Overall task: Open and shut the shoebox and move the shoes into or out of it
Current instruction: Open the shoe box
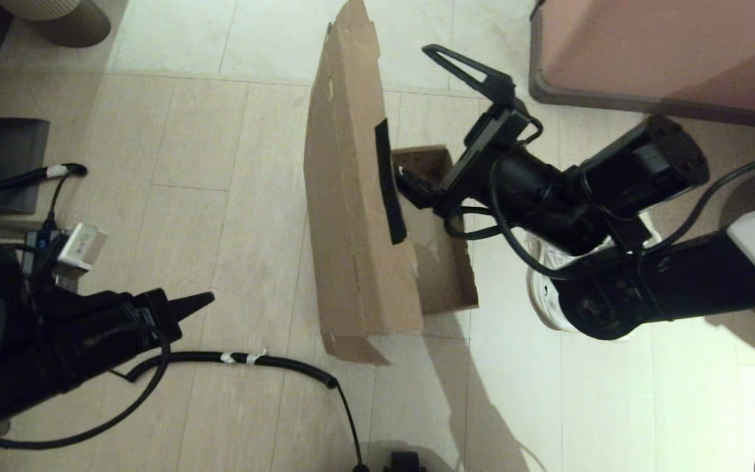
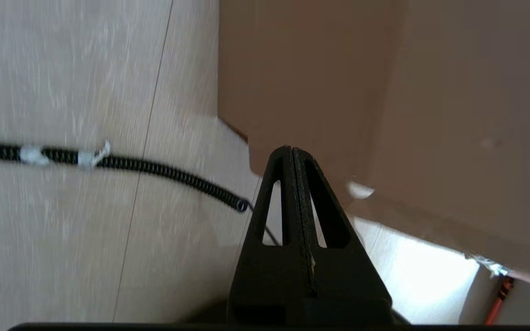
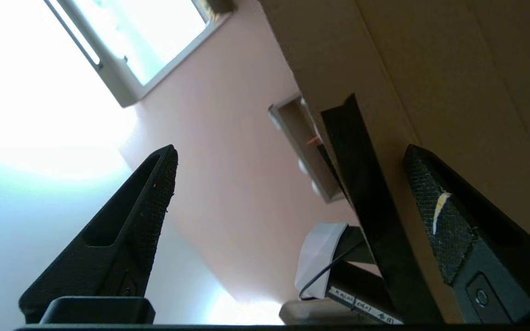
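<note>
The brown shoebox [image 1: 443, 269] sits on the floor with its hinged lid [image 1: 345, 216] swung up almost vertical. A dark tape strip [image 1: 390, 190] runs down the lid's front flap. My right gripper [image 1: 417, 115] is open at that flap: one finger reaches under the taped edge, the other sticks up clear of it. In the right wrist view the taped flap edge [image 3: 366, 197] stands between the fingers, close to one pad [image 3: 435, 207]. Two white shoes lie right of the box, mostly hidden by my right arm. My left gripper [image 1: 204, 300] is shut and moving at the left, pointing at the lid [image 2: 338, 69].
A black corrugated cable [image 1: 272, 360] runs across the floor in front of the box. A pink piece of furniture [image 1: 666, 52] fills the far right. A round brown base [image 1: 63, 19] stands at the far left, and a dark flat object [image 1: 4, 157] lies at the left edge.
</note>
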`<state>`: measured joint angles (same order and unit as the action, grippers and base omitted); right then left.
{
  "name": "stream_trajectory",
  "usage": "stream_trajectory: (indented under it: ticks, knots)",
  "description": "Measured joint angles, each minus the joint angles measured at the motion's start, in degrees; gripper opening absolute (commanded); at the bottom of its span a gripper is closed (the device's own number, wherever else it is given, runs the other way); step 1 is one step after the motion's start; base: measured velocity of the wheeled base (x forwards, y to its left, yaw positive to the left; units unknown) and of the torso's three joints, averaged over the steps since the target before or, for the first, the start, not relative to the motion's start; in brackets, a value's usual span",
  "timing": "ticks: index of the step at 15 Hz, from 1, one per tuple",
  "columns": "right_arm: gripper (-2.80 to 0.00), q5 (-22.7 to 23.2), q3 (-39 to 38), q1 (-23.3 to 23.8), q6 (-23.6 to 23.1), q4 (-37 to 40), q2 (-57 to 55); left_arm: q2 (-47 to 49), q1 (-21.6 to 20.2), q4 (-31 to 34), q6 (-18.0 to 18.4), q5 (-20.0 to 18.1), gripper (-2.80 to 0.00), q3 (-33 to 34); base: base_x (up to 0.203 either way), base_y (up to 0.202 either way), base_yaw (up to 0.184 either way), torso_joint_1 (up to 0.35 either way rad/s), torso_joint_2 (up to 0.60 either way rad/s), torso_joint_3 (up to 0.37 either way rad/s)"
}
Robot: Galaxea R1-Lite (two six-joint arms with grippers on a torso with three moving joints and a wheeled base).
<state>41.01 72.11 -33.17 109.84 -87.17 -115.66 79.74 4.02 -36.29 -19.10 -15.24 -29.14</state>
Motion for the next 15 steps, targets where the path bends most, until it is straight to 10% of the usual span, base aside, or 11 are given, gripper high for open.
stream_trajectory:
  ticks: [8,12,15]
  knots:
    - [0.00,-0.66,6.80,-14.27,-14.00,-0.01,-12.21,-17.73,7.18,0.69,4.09,-0.22,-2.80,-4.37,0.000,0.000,0.000,0.000,0.00,0.000]
    - [0.00,-0.85,7.62,-18.55,-16.94,0.00,-17.01,-26.71,9.29,0.64,22.60,-0.52,-2.80,-7.88,0.000,0.000,0.000,0.000,0.00,0.000]
    - [0.00,-0.85,8.11,-19.82,-17.06,0.00,-19.34,-29.79,9.49,3.05,29.60,-2.38,-2.80,-15.39,0.000,0.000,0.000,0.000,0.00,0.000]
